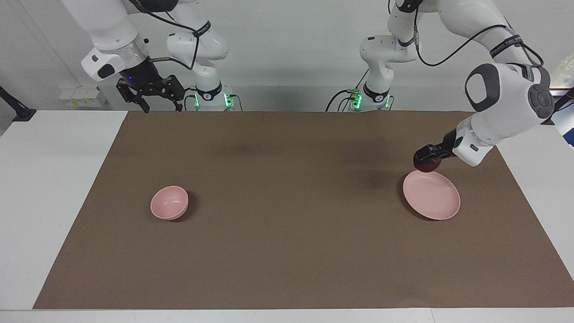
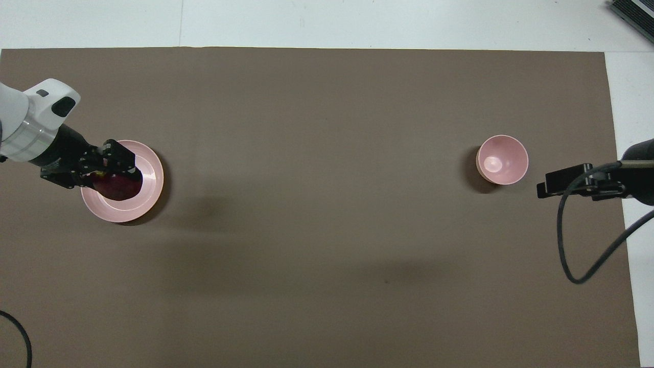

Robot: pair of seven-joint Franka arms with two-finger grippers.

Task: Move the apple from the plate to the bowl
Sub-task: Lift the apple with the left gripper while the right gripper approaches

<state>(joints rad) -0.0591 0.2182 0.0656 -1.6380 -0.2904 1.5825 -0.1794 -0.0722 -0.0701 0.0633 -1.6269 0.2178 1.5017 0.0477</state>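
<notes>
1. Apple [image 2: 120, 186]: overhead, its twelve o'clock half is hidden under the left gripper [image 2: 110, 171]; in the facing view its top is covered by the fingers.
2. Plate [image 2: 148, 197]: overhead, its rim toward nine o'clock is masked by the gripper and the apple.
3. Left arm: cut off by the overhead picture's nine o'clock edge and by the facing picture's twelve o'clock edge.
4. Right gripper [image 2: 544, 188]: overhead, only its tip and a cable loop show; the body runs off at three o'clock.
5. Dark object [image 2: 633, 13]: overhead, clipped at the corner toward one o'clock; unidentifiable.
</notes>
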